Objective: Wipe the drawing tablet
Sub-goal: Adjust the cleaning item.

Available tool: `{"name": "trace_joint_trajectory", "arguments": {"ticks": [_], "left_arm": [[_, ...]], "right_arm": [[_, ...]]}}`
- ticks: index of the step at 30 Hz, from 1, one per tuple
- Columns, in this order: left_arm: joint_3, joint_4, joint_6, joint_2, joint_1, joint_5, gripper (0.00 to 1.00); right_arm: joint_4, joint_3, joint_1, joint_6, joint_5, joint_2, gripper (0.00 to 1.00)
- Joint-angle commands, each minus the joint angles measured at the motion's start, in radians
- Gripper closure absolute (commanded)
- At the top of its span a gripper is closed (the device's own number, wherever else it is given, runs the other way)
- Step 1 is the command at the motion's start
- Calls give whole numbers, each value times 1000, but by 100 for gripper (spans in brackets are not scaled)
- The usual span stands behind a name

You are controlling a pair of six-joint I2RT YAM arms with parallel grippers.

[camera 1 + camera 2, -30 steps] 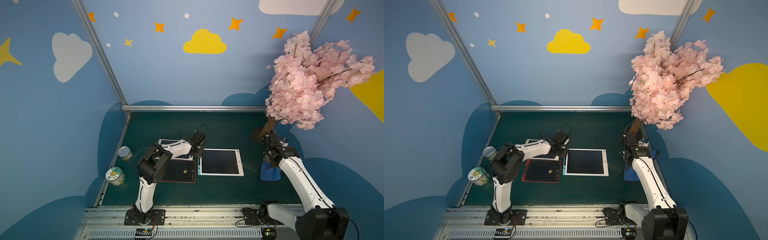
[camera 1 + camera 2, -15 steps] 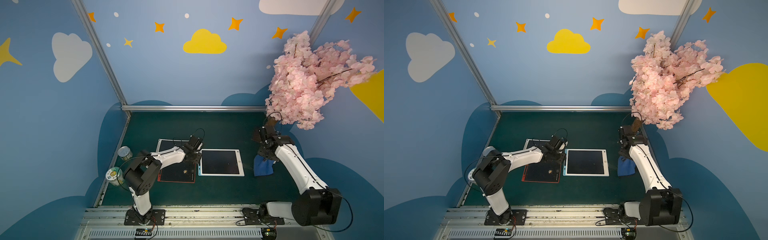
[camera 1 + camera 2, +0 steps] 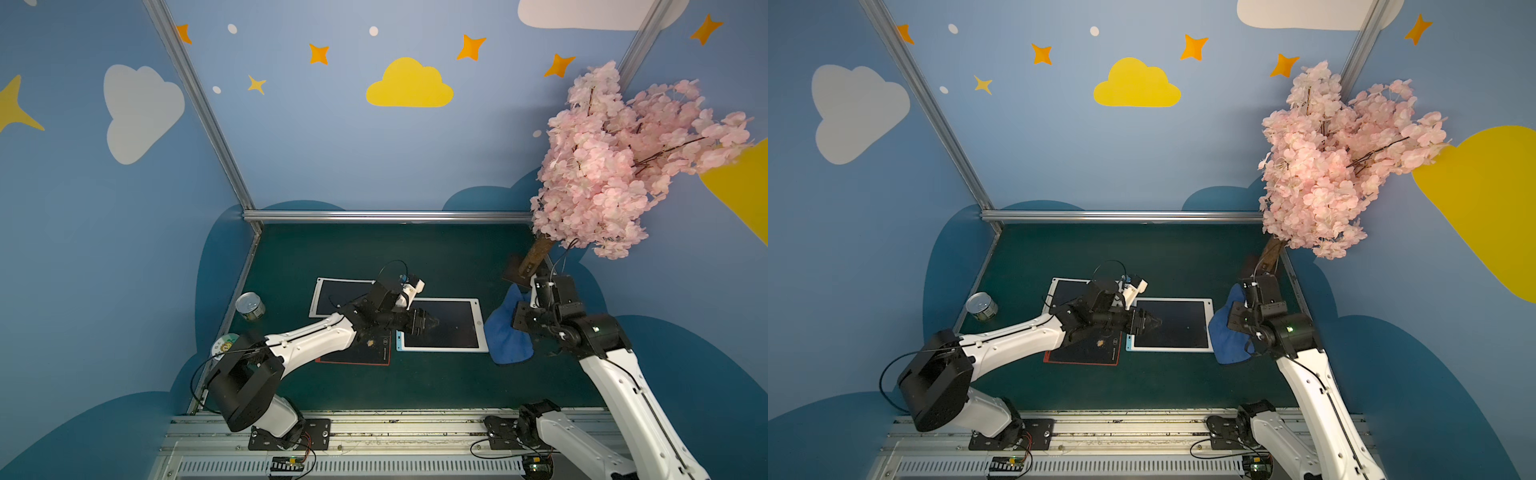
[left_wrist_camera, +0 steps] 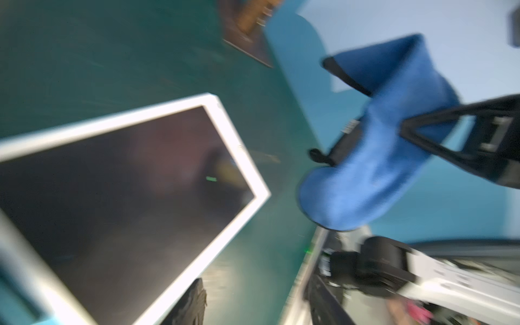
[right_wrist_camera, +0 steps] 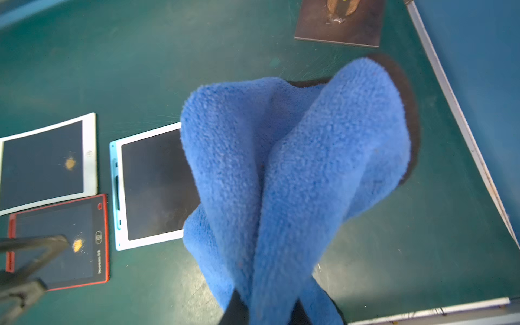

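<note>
Booth: blue walls [image 3: 332,158] painted with clouds and stars, aluminium posts [image 3: 199,108] in the corners. One pink blossom tree [image 3: 615,174] leans over the back right corner, trunk on a brown base plate [image 3: 515,270]. The surface is a dark green mat [image 3: 415,253], scuffed. A slotted rail [image 3: 374,428] along the front carries both arm bases.

Two arms. Left arm [image 3: 307,336] reaches across the red tablet; right arm [image 3: 619,382] stands at the mat's right edge.

Three drawing tablets, all flat on the mat, long axes running left-right, button ends to the robot's right. White-and-blue tablet [image 3: 453,328] is centre, blue strip on its left short end, screen dark. Red tablet [image 5: 56,239] sits just beside that strip, slightly toward the front. White tablet [image 5: 42,163] is directly behind the red one. One orange smear [image 5: 78,244] on the red screen, one orange smear [image 5: 70,163] on the white.

One blue cloth [image 5: 281,168] hangs folded from the right gripper [image 5: 267,311], jaws clamped on it, just beside the white-and-blue tablet's right short end. Whether it touches mat or tablet: can't tell.

Left gripper [image 3: 429,323]: jaws apart, nothing in them, over the left end of the white-and-blue screen.

Two cans at the mat's left edge: upright tin [image 3: 249,305], and printed can [image 3: 224,344] nearer the front.

Left wrist view is motion-blurred.
</note>
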Motion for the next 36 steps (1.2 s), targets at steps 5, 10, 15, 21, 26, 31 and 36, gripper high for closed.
{"name": "trace_joint_trajectory", "arguments": {"ticks": [5,10,15,21,26,31,36], "left_arm": [[38,327,-363,124,-124,132,35],[40,751,-692,303,-170,192,28],[85,1143,-996,505,-219,163,26],[74,992,-909,461,-253,87,24],[86,911,-870,426,-250,58,23],[141,938,-903,470,-253,93,25],[88,917,-868,451,-246,78,24]], "right_arm": [[-98,-49,12,59,-39,-155,100],[-95,-51,23,58,-58,-171,100],[-56,-77,32,62,-101,-177,100],[-22,-129,46,88,-137,-187,100],[19,-192,62,120,-179,-205,100],[0,-191,75,123,-133,-215,100],[-17,-132,75,119,-59,-277,100]]}}
